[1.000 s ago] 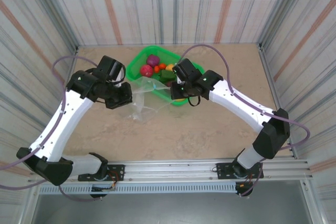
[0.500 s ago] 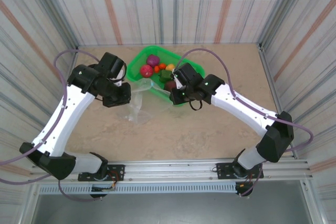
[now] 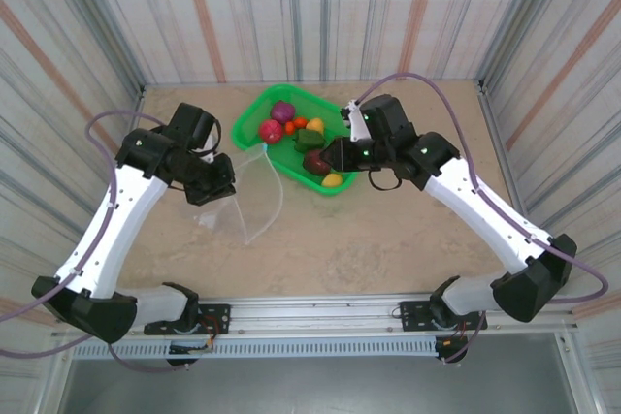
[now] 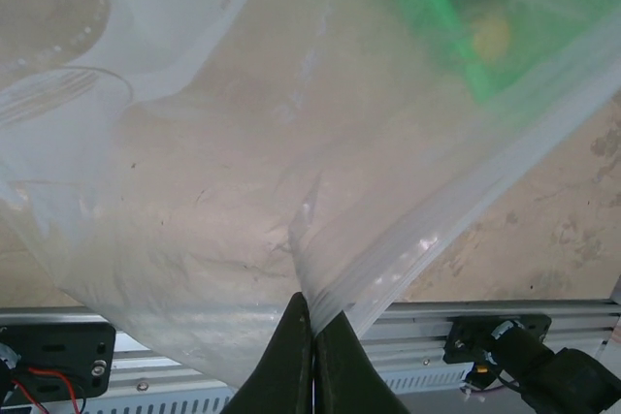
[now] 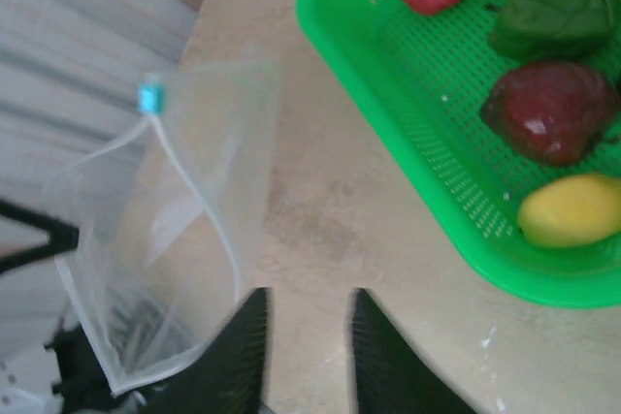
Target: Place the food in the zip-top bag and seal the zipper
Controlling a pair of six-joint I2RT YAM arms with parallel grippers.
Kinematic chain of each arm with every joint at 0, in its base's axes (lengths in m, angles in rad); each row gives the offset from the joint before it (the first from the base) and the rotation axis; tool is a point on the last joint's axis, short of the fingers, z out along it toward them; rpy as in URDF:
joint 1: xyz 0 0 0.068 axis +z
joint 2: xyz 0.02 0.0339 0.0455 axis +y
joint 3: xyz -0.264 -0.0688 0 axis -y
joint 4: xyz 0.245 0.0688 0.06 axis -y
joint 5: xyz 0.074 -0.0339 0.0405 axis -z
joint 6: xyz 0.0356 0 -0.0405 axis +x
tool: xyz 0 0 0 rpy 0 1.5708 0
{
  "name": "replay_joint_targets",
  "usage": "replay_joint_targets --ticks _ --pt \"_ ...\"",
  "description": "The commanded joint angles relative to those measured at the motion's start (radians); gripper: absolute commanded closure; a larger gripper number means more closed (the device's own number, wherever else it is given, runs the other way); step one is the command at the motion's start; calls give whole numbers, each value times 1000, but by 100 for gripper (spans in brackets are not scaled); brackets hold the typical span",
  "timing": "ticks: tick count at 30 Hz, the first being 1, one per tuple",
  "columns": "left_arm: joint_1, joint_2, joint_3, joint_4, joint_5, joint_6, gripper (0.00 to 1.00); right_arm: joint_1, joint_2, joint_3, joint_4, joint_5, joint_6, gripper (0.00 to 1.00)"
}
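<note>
Food lies all together in the green basket, which sits at the far edge of the tabletop, about midway along it. From above I make out a purple piece at the basket's far end, a red piece beside it, a green piece in the middle, and a maroon piece and a yellow piece toward the near rim.

My zip-top bag is left of the basket, toward the left edge of the tabletop. It is held up by one edge, and the clear film hangs in a loose sheet. The left gripper is clamped tight on it. In the left wrist view its fingers are pressed together on the plastic right beside the zipper, which runs away as a whitish band. The basket shows green and blurred through the film.

In the right wrist view the slider tab is light blue and sits at the bag's upper corner, near the basket's left rim but apart from it. The right gripper hovers over the basket, close to its near rim. Its jaws stand apart, gripping nothing. The maroon and yellow pieces lie just inside that rim.
</note>
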Motion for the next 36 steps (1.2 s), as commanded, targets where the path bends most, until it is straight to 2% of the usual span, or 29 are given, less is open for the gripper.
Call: replay_joint_targets --ticks 1,3,6,12,16,19,23,26,29,32,33,36 --pt "3 -2 35 -16 5 -77 100 -2 86 1 -115 96 80 89" --pt "3 -13 40 -24 -9 -102 100 6 150 36 -194 169 82 99" --pt "4 -19 21 -13 -10 -102 100 12 248 68 -273 292 139 100" --pt "0 -51 27 5 6 -114 100 -23 430 111 -213 239 195 100" --pt "1 -106 -26 38 58 -163 100 -17 552 182 -254 303 176 100" --pt "-4 -175 -112 104 92 -208 100 -8 582 178 -283 385 189 100" --pt "10 -211 -155 111 99 -226 100 -7 513 106 -371 532 215 99" --pt "1 -197 -117 110 63 -204 100 -38 440 16 -423 650 199 89" --pt "-1 -179 -49 66 14 -192 100 -109 346 -96 -427 694 168 85" --pt "-5 -180 3 40 -12 -200 100 -188 249 -205 -412 736 126 66" --pt "-5 -177 16 26 -20 -204 100 -216 220 -223 -423 745 124 65" --pt "-30 -169 12 26 -32 -226 100 -285 93 -286 -376 677 74 45"
